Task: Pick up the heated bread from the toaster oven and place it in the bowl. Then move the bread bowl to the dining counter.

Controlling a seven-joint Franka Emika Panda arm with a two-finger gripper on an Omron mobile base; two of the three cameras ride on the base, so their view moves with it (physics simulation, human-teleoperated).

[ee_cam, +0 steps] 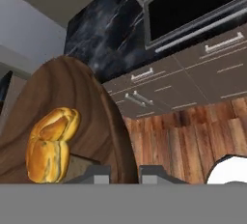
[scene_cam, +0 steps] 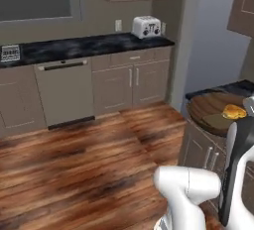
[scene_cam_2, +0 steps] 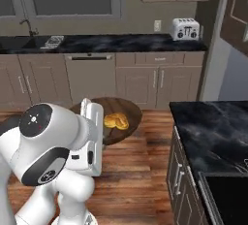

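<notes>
The first part of the task reads as done: the bread (scene_cam_2: 116, 120) lies inside the wooden bowl (scene_cam_2: 127, 108), resting against its inner wall near a tan patch. The claw (ee_cam: 124, 172) is clamped on the rim of the bowl, its jaws closed together on the edge, and the bowl hangs in the air above the wooden floor (scene_cam: 74, 159), lifted clear of any worktop.

Further right, the black marble dining worktop (scene_cam_2: 213, 132) stands beside the robot, with a dark cooktop (scene_cam_2: 227, 197) set into its near corner. The bowl is near this worktop but not yet over it.

Remaining, by this judgement: carry the bowl across, lower it onto the marble surface, then release.
</notes>
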